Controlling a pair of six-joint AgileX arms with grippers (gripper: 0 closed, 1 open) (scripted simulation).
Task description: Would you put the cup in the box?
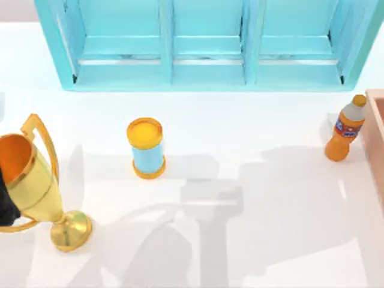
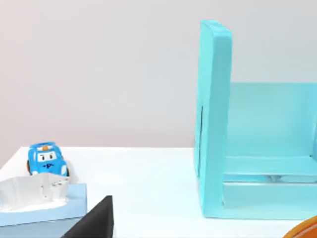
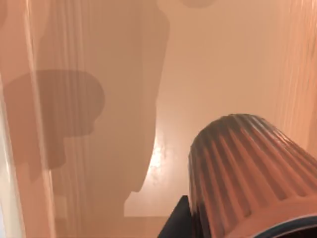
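Cup: we see the ribbed copper cup (image 3: 252,173) inside the peach box (image 3: 208,59), close against our right gripper's dark finger (image 3: 177,222).
Right gripper: we cannot tell its grip.
Box: at the table's (image 1: 240,210) right edge, beside an orange bottle (image 1: 344,129).
Left arm: at the left, by the gold trophy (image 1: 36,186).

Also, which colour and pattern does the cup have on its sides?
Dark brown with a copper tone, ribbed lengthwise; the cup shows best in the right wrist view.

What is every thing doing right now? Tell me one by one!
cup: ribbed side showing, over the box floor.
box: open.
trophy: tilted.
blue cylinder: upright.
orange bottle: capped, upright.
turquoise cabinet: open-fronted.
toy car: on its wheels.
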